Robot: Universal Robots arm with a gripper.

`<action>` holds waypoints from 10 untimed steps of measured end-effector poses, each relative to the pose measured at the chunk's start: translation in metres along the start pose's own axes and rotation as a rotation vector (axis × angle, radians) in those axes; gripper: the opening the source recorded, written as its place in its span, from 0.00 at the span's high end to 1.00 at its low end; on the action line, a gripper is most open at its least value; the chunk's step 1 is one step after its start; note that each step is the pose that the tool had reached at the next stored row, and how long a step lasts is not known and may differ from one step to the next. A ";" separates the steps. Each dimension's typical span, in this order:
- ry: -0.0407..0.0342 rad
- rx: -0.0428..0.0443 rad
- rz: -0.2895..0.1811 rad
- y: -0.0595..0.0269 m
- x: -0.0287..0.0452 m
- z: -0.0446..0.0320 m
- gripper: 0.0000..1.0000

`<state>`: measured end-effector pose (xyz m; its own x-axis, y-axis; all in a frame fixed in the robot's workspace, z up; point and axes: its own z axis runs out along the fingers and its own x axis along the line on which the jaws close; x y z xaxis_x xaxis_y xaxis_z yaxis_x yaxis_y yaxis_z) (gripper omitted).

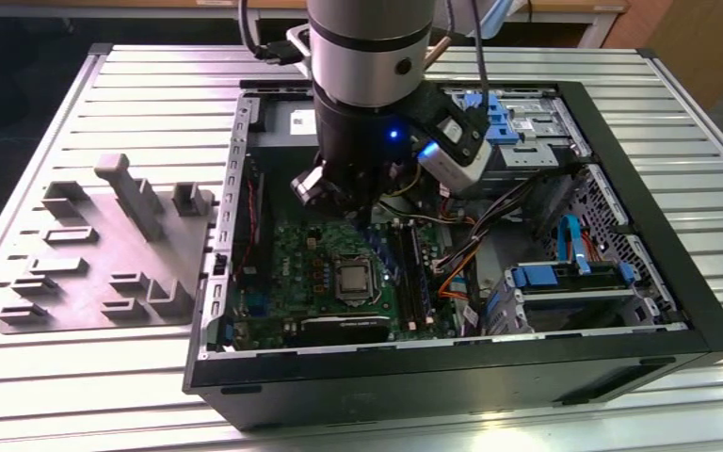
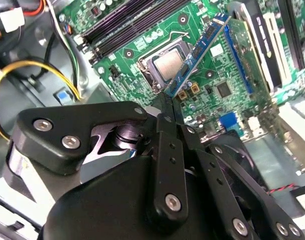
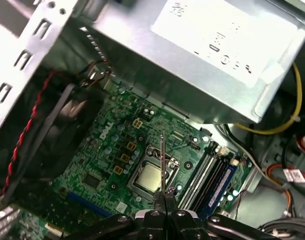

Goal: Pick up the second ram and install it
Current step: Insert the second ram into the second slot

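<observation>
In the exterior view the arm [image 1: 368, 85] stands nearly upright over the open computer case [image 1: 663, 348]. Its wrist is low above the motherboard [image 1: 324, 254].

In the second wrist view the gripper [image 2: 171, 100] has its jaws closed on one end of the memory stick [image 2: 200, 55]. The long axis of the stick slants off to one side from the fingertips, toward the board. It hangs over the processor socket [image 2: 165, 67], and the black memory slots [image 2: 117, 25] lie apart from it, on the other side of the socket.

In the first wrist view the stick shows edge-on as a thin line over the rim of the socket. The slots are just beside it, so I judge it is not yet above a slot.
</observation>
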<state>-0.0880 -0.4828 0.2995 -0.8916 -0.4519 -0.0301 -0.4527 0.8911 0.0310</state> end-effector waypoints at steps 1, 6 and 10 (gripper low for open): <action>-0.0005 0.0005 0.017 0.0000 0.0000 0.0002 0.88; -0.0026 0.0024 0.082 -0.0001 0.0000 0.0016 0.88; -0.0039 0.0038 0.127 -0.0001 0.0000 0.0030 0.88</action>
<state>-0.0879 -0.4828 0.2965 -0.9415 -0.3356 -0.0301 -0.3365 0.9412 0.0309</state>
